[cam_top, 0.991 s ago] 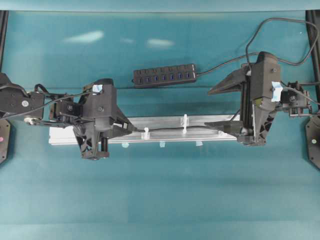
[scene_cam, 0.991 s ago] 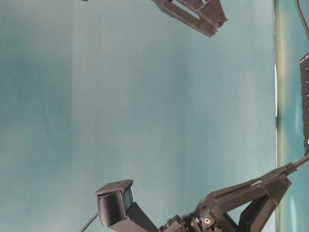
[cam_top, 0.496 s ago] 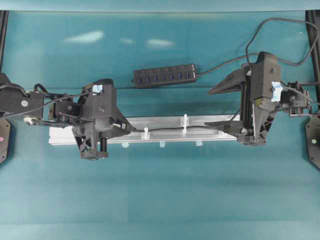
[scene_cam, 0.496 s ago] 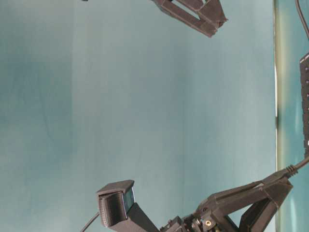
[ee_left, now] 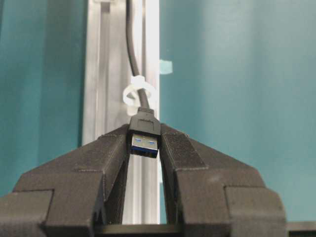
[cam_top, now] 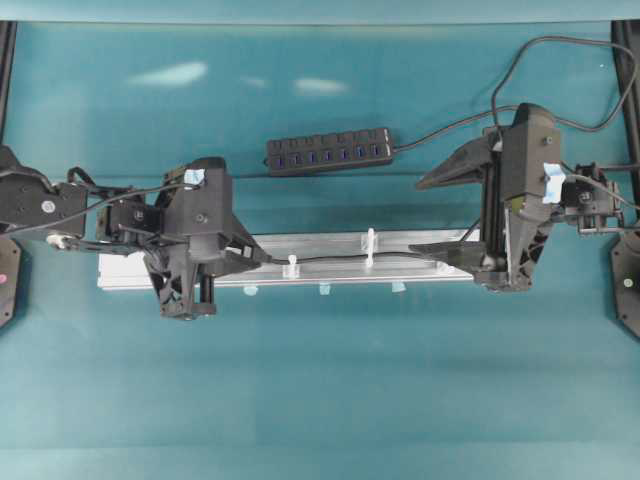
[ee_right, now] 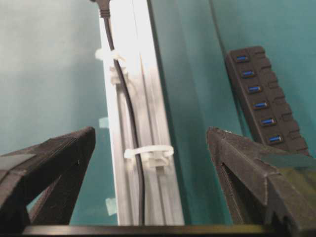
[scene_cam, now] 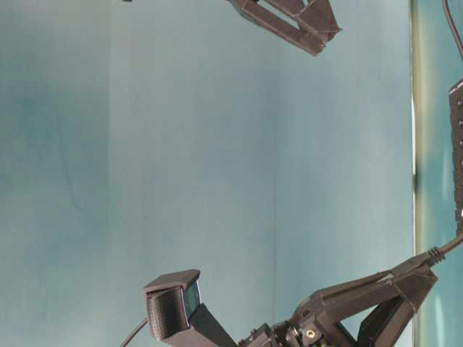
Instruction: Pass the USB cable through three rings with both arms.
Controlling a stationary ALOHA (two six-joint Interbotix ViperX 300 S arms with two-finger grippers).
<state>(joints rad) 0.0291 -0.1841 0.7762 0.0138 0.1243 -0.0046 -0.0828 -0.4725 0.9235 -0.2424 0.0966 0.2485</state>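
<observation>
The USB cable [cam_top: 330,257] lies along the silver rail [cam_top: 320,275]. My left gripper [cam_top: 268,258] is shut on its plug [ee_left: 144,136], blue-tongued end facing the wrist camera. Just beyond the jaw tips the cord passes through a whitish ring [ee_left: 136,91], seen from above as the ring [cam_top: 292,265]. A second ring [cam_top: 369,245] stands further right with the cord through it. In the right wrist view the cord runs under a near ring [ee_right: 148,152] and past a farther ring [ee_right: 112,64]. My right gripper [ee_right: 150,136] is open wide, straddling the rail's right end [cam_top: 418,216], touching nothing.
A black hub with blue sockets [cam_top: 328,152] lies behind the rail, its cord looping to the back right; it also shows beside the right jaw [ee_right: 264,98]. Small pale-blue tape tabs [cam_top: 323,289] sit along the rail's front edge on the teal table.
The left arm has stayed still with the plug still held. The right arm has not moved.
</observation>
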